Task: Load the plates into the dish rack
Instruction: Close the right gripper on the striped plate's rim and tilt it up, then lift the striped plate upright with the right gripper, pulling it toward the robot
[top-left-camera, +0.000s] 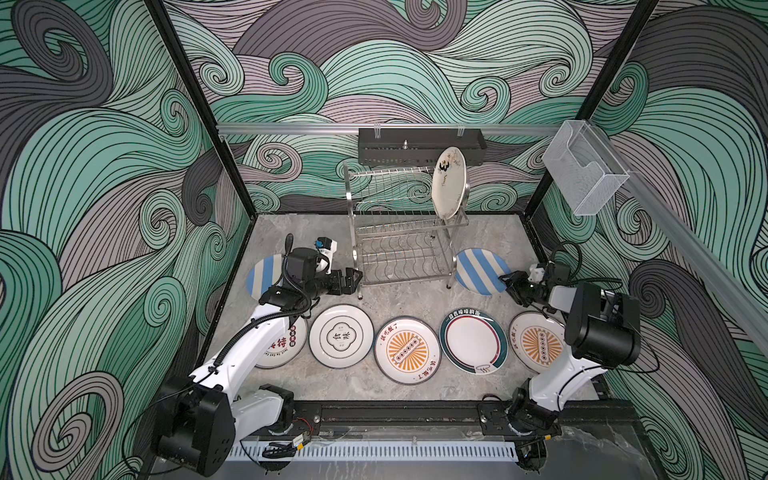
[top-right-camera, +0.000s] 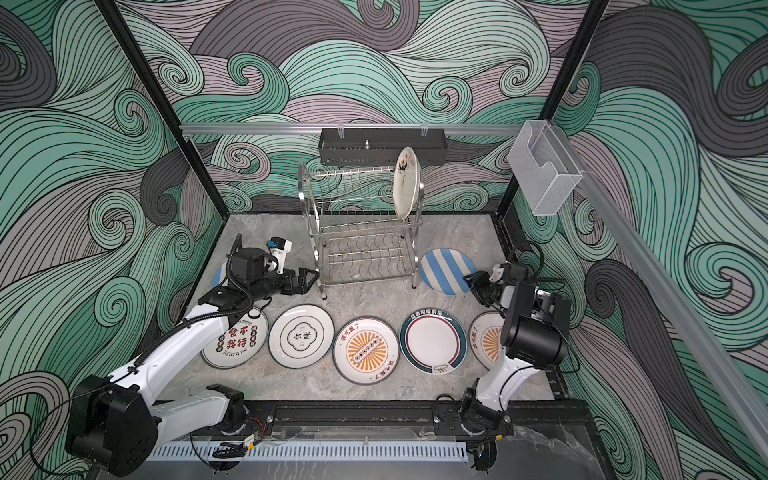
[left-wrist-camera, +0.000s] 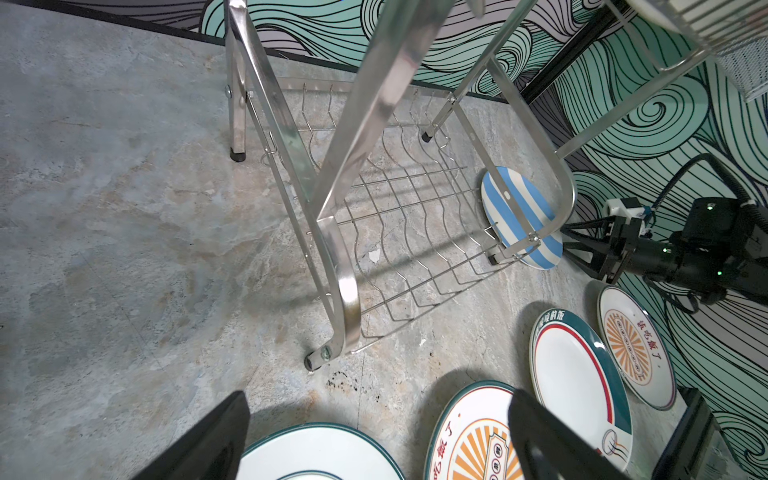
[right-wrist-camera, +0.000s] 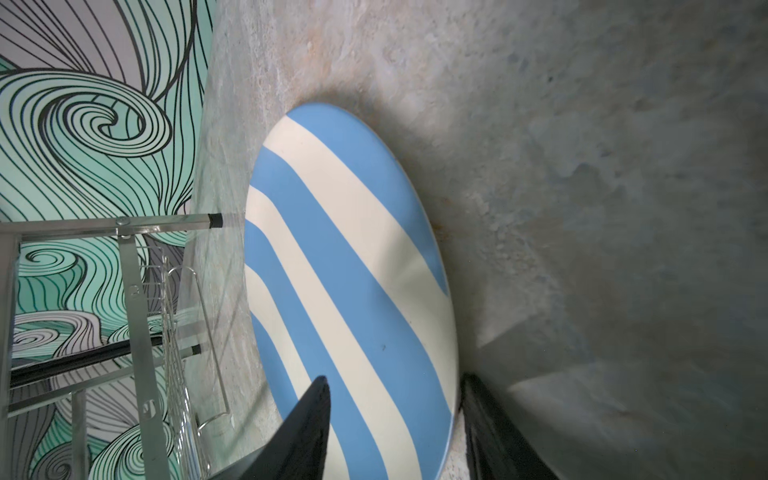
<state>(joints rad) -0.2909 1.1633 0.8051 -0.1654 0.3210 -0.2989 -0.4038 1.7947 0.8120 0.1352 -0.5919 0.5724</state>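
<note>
The dish rack stands at the back middle, with one white plate upright in its upper tier. A blue-and-white striped plate lies right of the rack. My right gripper is open, its jaws straddling that plate's near rim. My left gripper hangs open and empty by the rack's front left leg. Another striped plate is partly hidden under the left arm. Several plates lie in a front row, among them an orange sunburst plate and a green-rimmed plate.
A black perforated tray hangs on the back rail above the rack. A whitish mesh basket is mounted at the upper right. Patterned walls close in three sides. A black rail carrying both arm bases runs along the front.
</note>
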